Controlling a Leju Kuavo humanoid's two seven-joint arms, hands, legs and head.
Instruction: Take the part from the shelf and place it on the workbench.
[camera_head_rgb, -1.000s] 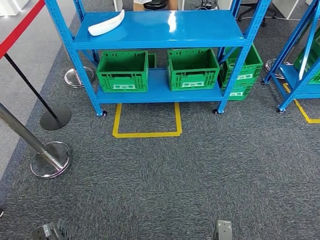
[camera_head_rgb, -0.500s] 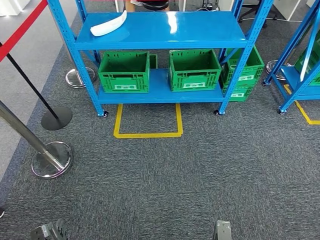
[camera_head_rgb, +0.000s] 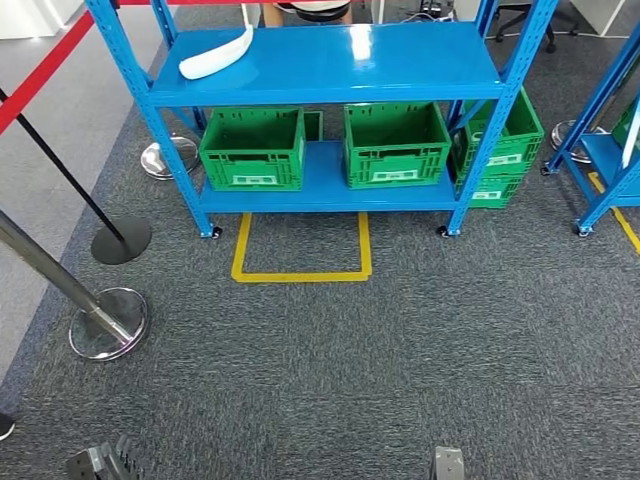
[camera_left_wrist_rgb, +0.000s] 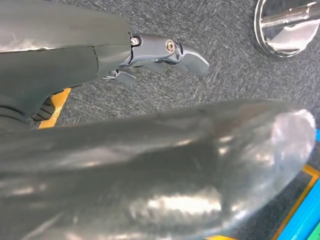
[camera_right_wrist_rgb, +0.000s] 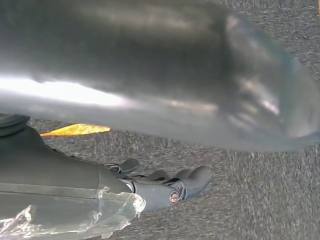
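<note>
White and long, the curved part (camera_head_rgb: 216, 55) lies on the top board of the blue shelf (camera_head_rgb: 423, 70), at that board's left end, with one tip raised toward the back. Nothing touches it. On the lower board stand two green crates (camera_head_rgb: 254, 148), side by side, and a stack of further green crates (camera_head_rgb: 504, 150) sits behind the shelf's right post. A yellow tape outline (camera_head_rgb: 302, 272) marks the grey carpet (camera_head_rgb: 377, 370) just in front of the shelf. To the left stand chrome stanchion bases (camera_head_rgb: 108, 322), with a red barrier strip (camera_head_rgb: 41, 72) running across the upper corner. A second blue rack (camera_head_rgb: 604, 150) stands at the far right.

Both hands hang low, well apart from the shelf. The left hand (camera_left_wrist_rgb: 166, 50) reaches over the carpet with its fingers stretched out and nothing between them. The right hand (camera_right_wrist_rgb: 166, 187) likewise holds nothing, its fingers extended and lying close together above the carpet; clear plastic film (camera_right_wrist_rgb: 94, 212) wraps its cover.
</note>
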